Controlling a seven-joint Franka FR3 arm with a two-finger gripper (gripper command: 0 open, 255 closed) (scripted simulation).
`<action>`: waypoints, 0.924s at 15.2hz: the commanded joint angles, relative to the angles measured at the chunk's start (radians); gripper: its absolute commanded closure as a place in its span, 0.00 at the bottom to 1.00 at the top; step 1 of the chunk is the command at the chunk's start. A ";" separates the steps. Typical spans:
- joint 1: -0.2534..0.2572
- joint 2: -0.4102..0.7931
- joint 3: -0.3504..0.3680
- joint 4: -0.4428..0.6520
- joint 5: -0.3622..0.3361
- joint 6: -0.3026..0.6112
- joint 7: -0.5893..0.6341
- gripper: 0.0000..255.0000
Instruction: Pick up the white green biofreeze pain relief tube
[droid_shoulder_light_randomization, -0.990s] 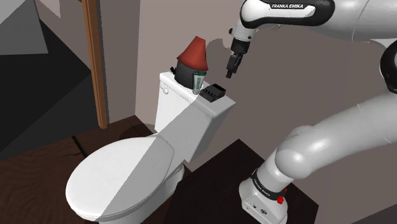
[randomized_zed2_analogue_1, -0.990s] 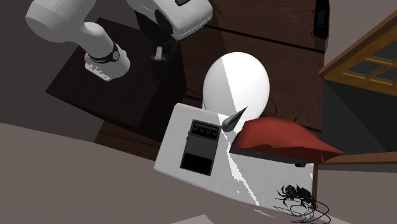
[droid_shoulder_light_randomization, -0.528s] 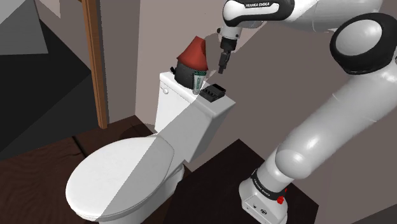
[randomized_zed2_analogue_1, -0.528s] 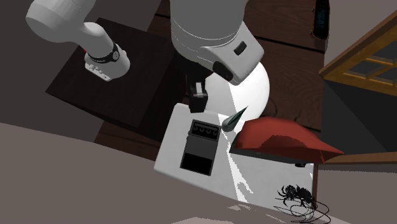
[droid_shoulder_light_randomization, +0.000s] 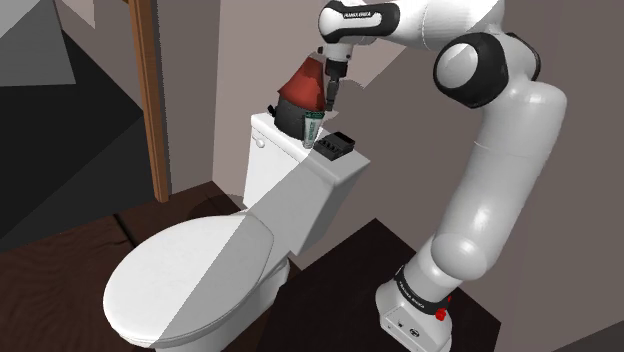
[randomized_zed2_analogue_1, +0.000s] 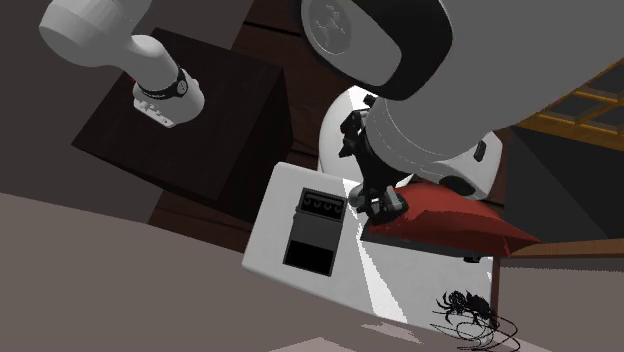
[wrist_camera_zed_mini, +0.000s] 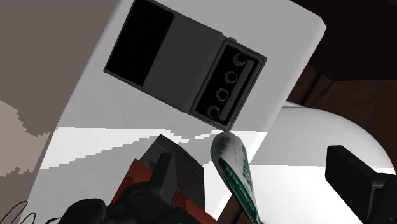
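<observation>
Shoulder view: arm reached up from the stand (droid_shoulder_light_randomization: 412, 312) and over a white toilet tank (droid_shoulder_light_randomization: 300, 190). Gripper (droid_shoulder_light_randomization: 327, 100) pointed down, just above the top end of the white-and-green tube (droid_shoulder_light_randomization: 312, 131). Jaw spacing could not be read from this angle.

The tube stood nearly upright on the tank lid, tilted a little. It sat between a red cone-shaped object on a dark base (droid_shoulder_light_randomization: 304, 82) and a black box with a row of knobs (droid_shoulder_light_randomization: 336, 146). It was close in front of the red object's base and just beside the box. The closed toilet lid (droid_shoulder_light_randomization: 190, 275) lay below and toward that view's left.

Wrist view: jaws stood apart, one finger to either side of the tube. The tube's crimped end pointed up toward the camera, nearer the finger that overlapped the red object. Neither finger touched it. Green print on the white body was legible as colour only. Four knobs were counted on the black box, which lay flat on the lid beyond the tube.

Second exterior view, from above: the arm's black gripper covered most of the spot where the tube stood, so the tube could not be made out. The black hand hung between the box and the red object. A tangle of black wire (randomized_zed2_analogue_1: 468, 312) lay near the tank's far corner, past the red object.
</observation>
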 joint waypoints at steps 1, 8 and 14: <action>-0.010 0.060 0.004 0.069 0.011 -0.014 -0.030 0.00; -0.009 0.070 0.006 -0.018 0.014 0.083 -0.024 0.00; -0.008 0.069 0.006 -0.017 0.014 0.080 -0.023 1.00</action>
